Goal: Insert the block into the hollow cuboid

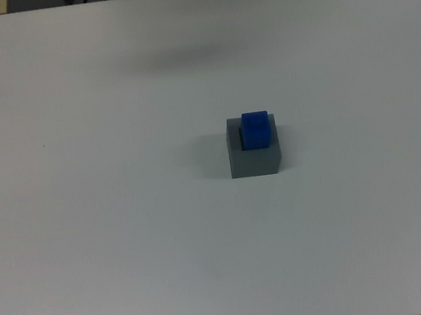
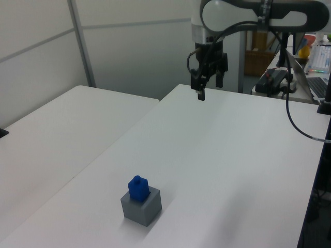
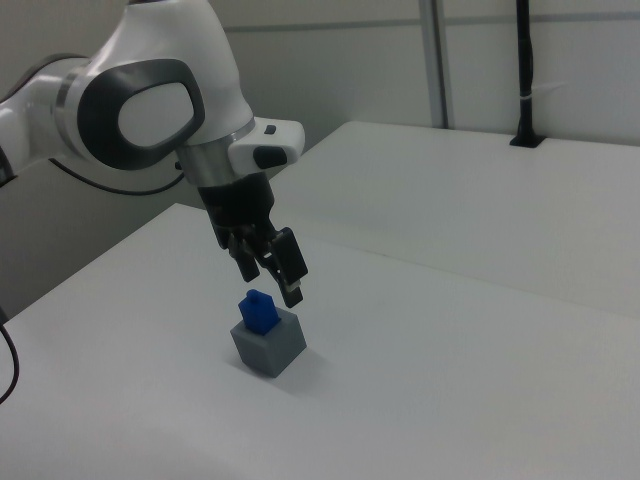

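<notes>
Your gripper (image 2: 208, 86) hangs empty with its two black fingers apart, high over the far end of the white table (image 2: 248, 170) in the left view, well apart from the work. From those fingers, the small bright blue rectangular block (image 2: 138, 188) lies toward the near end of the table and down. It stands upright with its lower part seated in the recess of the matte gray hollow cuboid (image 2: 142, 207), its top protruding above the rim. In the top view the block (image 1: 255, 130) sits toward the far edge of the cuboid (image 1: 254, 159). You can judge the placement done; nothing calls for another reach.
</notes>
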Controlling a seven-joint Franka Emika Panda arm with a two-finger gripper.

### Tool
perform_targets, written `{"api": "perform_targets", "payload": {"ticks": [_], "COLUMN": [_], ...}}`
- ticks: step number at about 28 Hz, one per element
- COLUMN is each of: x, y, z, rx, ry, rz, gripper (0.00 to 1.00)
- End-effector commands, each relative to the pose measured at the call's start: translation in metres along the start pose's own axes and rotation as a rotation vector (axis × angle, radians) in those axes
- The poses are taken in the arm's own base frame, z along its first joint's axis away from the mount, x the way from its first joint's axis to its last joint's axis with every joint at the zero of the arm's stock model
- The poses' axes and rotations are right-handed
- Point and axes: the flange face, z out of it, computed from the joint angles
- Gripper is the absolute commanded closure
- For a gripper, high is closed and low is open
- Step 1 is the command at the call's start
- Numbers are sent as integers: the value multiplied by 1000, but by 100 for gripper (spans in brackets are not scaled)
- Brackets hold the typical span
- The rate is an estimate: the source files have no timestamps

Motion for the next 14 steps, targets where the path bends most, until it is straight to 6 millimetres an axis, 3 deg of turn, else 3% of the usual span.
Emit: {"api": "perform_targets", "payload": {"ticks": [1, 14], "x": [-7, -2], "y": [3, 2], "z": [5, 5], "rx": [29, 73], "ry": [-25, 7], "rz": [-24, -17], "gripper": [0, 0]}}
